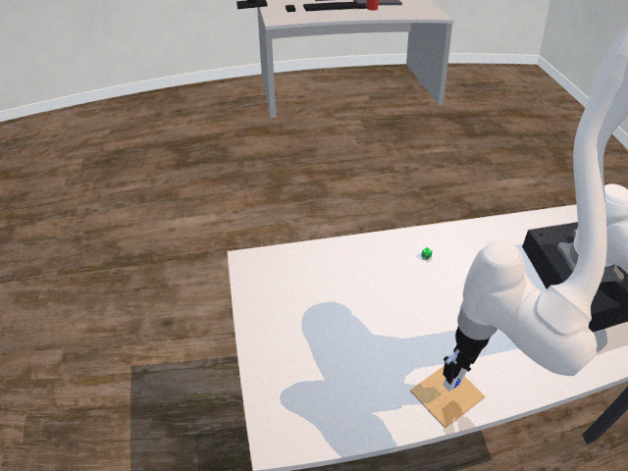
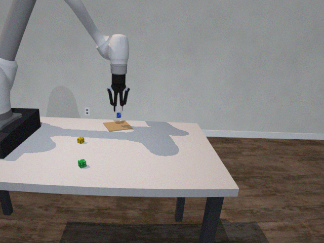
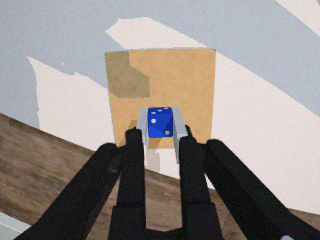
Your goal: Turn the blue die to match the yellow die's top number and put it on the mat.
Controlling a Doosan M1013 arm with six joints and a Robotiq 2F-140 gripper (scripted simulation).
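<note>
My gripper points down and is shut on the blue die. It holds the die above the tan mat. In the wrist view the die shows a face with two pips, and a foreshortened face with several pips along its far edge. The yellow die sits flat on the table; its top number is too small to read surely. The arm hides it in the top view. The green die sits flat on the table.
The white table carries the arm's black base. The mat lies close to one long table edge. The arm's shadow falls across the table and part of the mat. A second desk stands far off.
</note>
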